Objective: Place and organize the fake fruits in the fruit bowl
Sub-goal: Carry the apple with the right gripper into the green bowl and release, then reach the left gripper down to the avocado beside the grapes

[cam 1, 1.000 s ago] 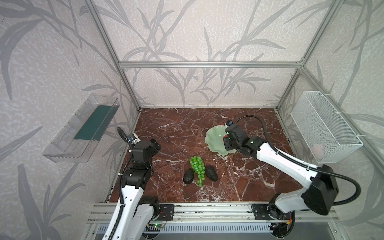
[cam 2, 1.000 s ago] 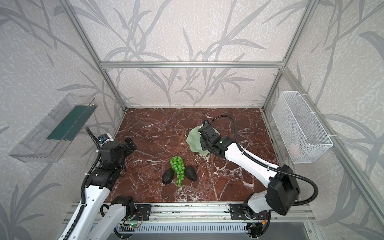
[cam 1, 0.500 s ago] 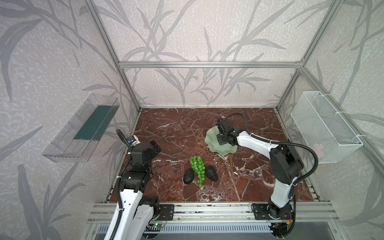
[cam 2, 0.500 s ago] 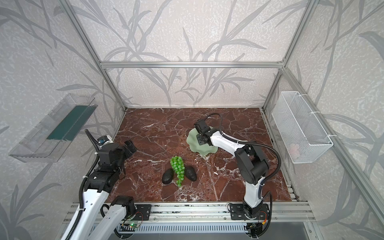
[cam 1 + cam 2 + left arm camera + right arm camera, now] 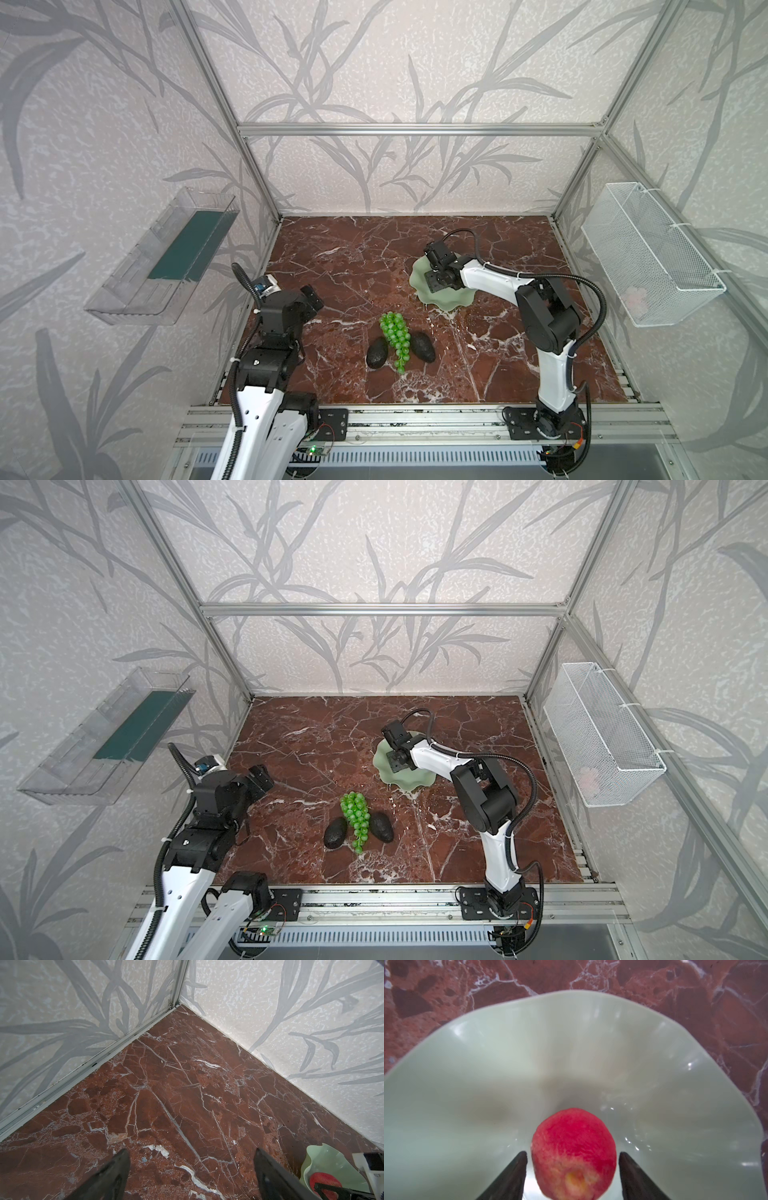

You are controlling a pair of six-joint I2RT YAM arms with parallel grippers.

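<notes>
Reaches right gripper (image 5: 573, 1154) into fruit bowl (image 5: 550, 1043), fingers (image 5: 512, 1178) parted clear of red apple (image 5: 571, 1130); hovers left gripper (image 5: 191, 1150) wide open over open marble tabletop (image 5: 166, 1088).

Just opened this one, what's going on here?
The right tool is down in the mint-green fruit bowl, jaws apart on either side of the red apple, which lies in the bowl and looks free of them. The grapes and the two avocados flanking them lie on the marble table, outside the bowl. The left tool hangs open and empty at the left side.
</notes>
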